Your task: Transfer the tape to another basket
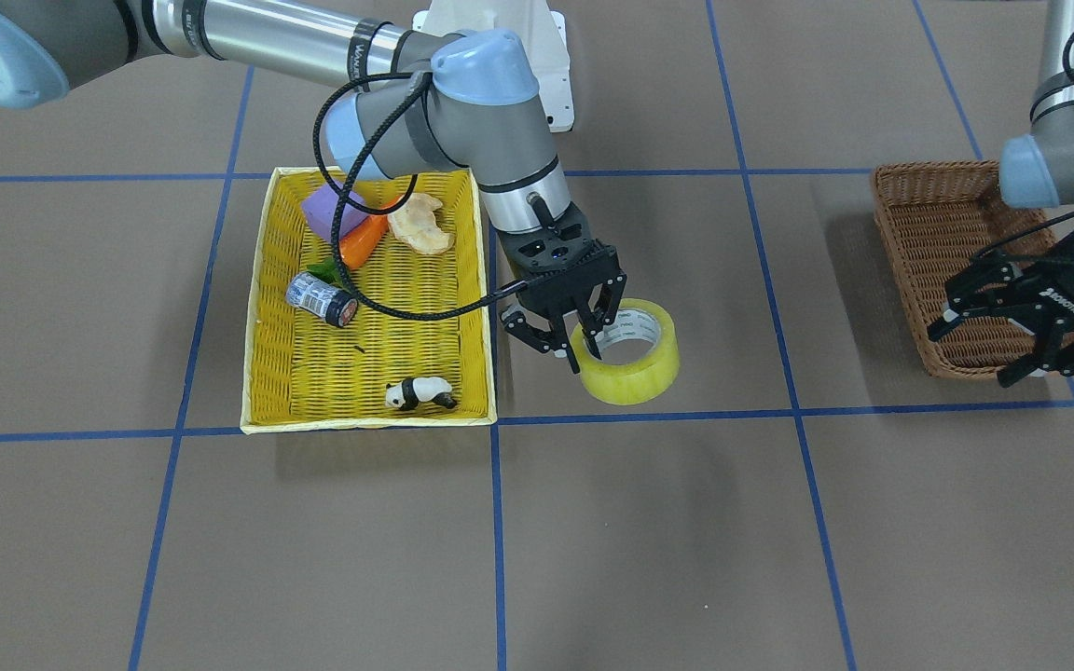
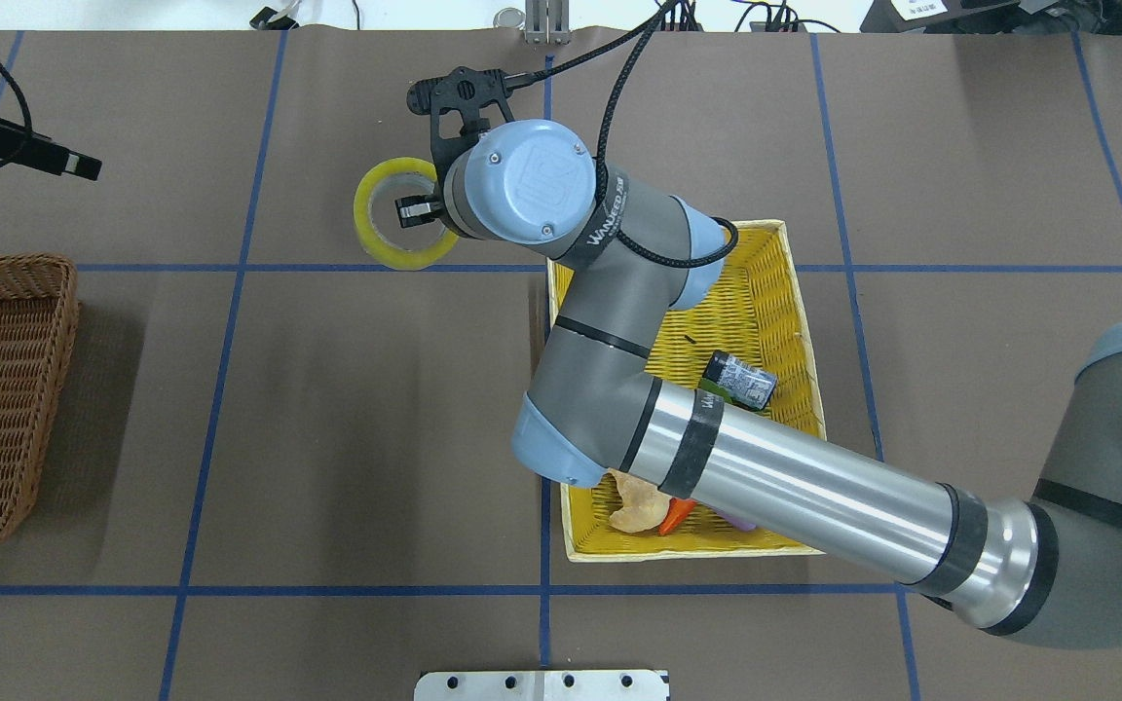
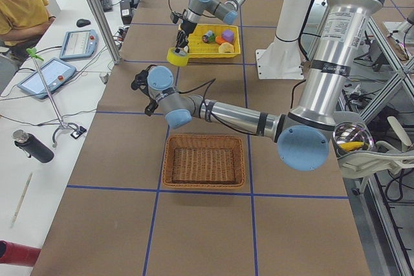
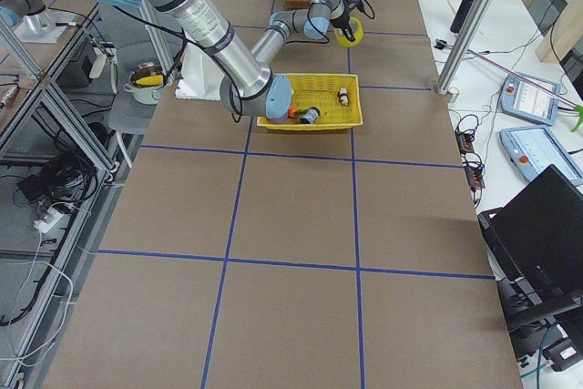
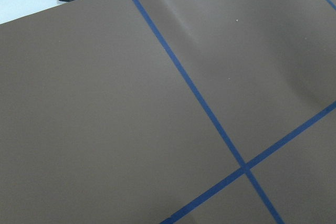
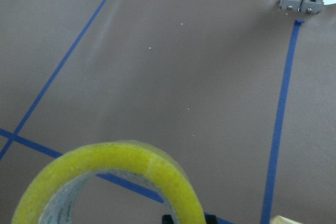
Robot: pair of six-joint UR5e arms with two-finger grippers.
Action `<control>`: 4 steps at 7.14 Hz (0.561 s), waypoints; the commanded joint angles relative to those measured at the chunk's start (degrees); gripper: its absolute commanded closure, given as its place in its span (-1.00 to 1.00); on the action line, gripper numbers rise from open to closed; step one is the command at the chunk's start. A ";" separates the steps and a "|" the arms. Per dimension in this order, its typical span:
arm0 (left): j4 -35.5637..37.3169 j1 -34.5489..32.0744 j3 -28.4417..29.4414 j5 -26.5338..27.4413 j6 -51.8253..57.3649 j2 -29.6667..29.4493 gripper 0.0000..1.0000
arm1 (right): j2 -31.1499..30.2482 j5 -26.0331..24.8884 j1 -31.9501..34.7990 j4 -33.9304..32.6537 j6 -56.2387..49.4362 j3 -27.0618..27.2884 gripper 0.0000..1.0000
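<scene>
Tape (image 1: 638,375): glossy yellow ring, white core; basket (image 1: 940,233) woven.

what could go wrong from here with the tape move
1. The right hand pinches only one wall of the tape, with one finger inside the core, so the roll may tilt or slip on the way across.
2. The left hand hangs open beside the brown basket; bringing the tape in there risks a collision unless it clears out first.

Wide translucent yellow tape roll (image 1: 632,365): glossy, smooth plastic, white printed core. Dark brown rectangular basket (image 1: 940,244): rough woven wicker. Brown surface (image 1: 686,522): matt, paper-like. Right hand (image 1: 584,354): matt black finish.
</scene>
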 commanded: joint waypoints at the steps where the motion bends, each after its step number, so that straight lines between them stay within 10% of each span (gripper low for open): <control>1: -3.56 5.81 -0.49 0.09 -12.41 -4.79 -0.99 | 3.35 -4.54 -2.31 1.09 1.06 -2.74 1.00; 4: -5.85 8.47 -0.58 -2.44 -15.86 -7.44 -0.99 | 4.69 -8.68 -4.25 7.14 3.07 -5.65 1.00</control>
